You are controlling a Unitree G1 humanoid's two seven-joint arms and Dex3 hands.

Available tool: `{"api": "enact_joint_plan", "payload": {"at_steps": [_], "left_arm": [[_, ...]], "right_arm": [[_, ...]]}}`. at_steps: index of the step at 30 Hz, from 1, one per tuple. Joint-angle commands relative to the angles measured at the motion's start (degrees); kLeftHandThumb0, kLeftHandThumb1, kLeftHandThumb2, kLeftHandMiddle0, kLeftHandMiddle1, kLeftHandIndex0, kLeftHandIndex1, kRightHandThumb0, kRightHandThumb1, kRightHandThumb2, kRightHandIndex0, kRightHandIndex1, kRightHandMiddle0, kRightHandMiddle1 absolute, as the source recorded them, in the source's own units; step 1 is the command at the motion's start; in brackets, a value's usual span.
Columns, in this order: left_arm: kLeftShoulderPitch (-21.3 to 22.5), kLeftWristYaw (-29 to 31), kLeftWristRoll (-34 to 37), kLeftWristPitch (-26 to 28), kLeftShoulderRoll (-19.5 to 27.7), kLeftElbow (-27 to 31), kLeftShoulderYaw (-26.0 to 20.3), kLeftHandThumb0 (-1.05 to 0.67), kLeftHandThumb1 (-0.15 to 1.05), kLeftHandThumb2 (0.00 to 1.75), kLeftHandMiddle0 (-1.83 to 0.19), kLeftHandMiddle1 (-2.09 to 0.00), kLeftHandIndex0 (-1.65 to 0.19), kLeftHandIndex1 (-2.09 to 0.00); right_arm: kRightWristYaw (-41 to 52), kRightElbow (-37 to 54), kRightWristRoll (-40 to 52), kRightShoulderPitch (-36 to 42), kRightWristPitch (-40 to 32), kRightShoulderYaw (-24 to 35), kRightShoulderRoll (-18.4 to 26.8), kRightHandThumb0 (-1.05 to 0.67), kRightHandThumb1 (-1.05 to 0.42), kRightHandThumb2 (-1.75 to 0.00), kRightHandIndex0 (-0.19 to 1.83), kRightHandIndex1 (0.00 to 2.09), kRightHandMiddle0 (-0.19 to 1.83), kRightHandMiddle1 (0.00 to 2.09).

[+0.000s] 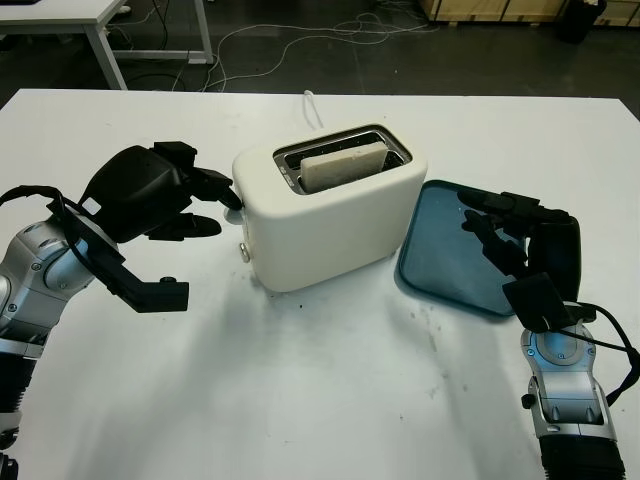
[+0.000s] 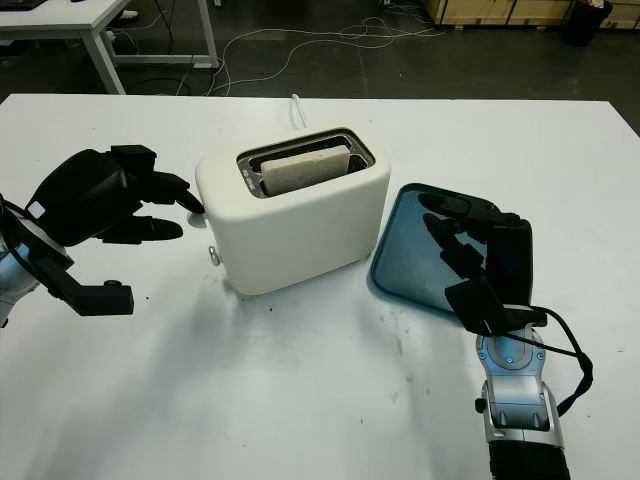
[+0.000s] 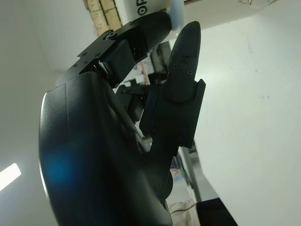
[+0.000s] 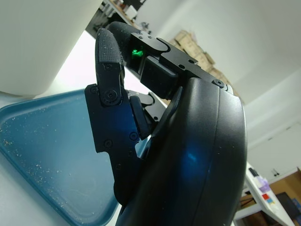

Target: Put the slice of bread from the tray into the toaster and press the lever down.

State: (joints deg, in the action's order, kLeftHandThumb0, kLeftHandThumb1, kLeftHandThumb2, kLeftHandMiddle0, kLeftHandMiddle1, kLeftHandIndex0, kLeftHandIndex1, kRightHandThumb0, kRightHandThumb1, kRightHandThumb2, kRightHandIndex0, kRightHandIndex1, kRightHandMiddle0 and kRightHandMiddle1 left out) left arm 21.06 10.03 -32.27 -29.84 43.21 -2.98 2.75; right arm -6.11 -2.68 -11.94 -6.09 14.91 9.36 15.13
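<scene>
The slice of bread point(image 1: 343, 166) already stood upright in one slot of the cream toaster point(image 1: 330, 215), its top edge showing just above the rim, so the blue tray point(image 1: 447, 262) beside the toaster held only crumbs. The toaster sat near the middle of the white table point(image 1: 320, 400), turned at an angle so that its narrow end with the lever point(image 1: 234, 196) faced the left hand point(image 1: 160, 195). That hand was at this end, holding nothing, with one finger stretched out and its tip at the lever, touching it or just short of it; the other fingers were half curled below. Judging by this pose, the hand was placed to push the lever down, the one step left, and the slice riding high in the slot suggested it was not yet pressed. The right hand point(image 1: 515, 235) hovered over the right side of the tray, holding nothing, its fingers loosely bent toward the toaster, probably idle after giving up the slice. A white cable point(image 1: 312, 106) ran from behind the toaster toward the far table edge
</scene>
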Motion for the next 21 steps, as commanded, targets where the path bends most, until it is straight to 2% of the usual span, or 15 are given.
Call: {"api": "enact_joint_plan", "payload": {"at_steps": [1, 10, 17, 21], "left_arm": [[-0.74, 0.47, 0.46, -0.32, -0.15, 0.79, 0.37, -0.37, 0.92, 0.06, -0.53, -1.72, -0.77, -0.71], [-0.64, 1.11, 0.18, 0.35, 0.17, 0.58, 0.43, -0.38, 0.92, 0.08, -0.52, -1.74, -0.75, -0.74], [-0.38, 1.16, -0.04, 0.36, 0.05, -0.29, 0.75, -0.37, 0.92, 0.07, -0.52, -1.7, -0.75, -0.76], [-0.22, 1.9, 0.15, 0.48, 0.15, -0.52, 1.14, -0.35, 0.92, 0.14, -0.52, -1.64, -0.74, -0.77]], "right_arm": [[0.09, -0.15, 0.79, 0.44, 0.48, 0.04, -0.15, -0.49, -0.92, -0.22, 0.88, 0.91, 1.12, 0.0], [-0.03, -0.21, 0.63, 0.27, -0.11, 0.12, -0.13, -0.48, -0.92, -0.22, 0.89, 0.91, 1.12, 0.0], [-0.16, -0.57, 0.55, 0.26, 0.55, 0.1, -0.07, -0.48, -0.92, -0.22, 0.89, 0.91, 1.12, 0.0], [0.05, -0.29, 0.97, 0.35, 0.32, 0.19, -0.22, -0.47, -0.92, -0.21, 0.89, 0.92, 1.12, 0.0]]}}
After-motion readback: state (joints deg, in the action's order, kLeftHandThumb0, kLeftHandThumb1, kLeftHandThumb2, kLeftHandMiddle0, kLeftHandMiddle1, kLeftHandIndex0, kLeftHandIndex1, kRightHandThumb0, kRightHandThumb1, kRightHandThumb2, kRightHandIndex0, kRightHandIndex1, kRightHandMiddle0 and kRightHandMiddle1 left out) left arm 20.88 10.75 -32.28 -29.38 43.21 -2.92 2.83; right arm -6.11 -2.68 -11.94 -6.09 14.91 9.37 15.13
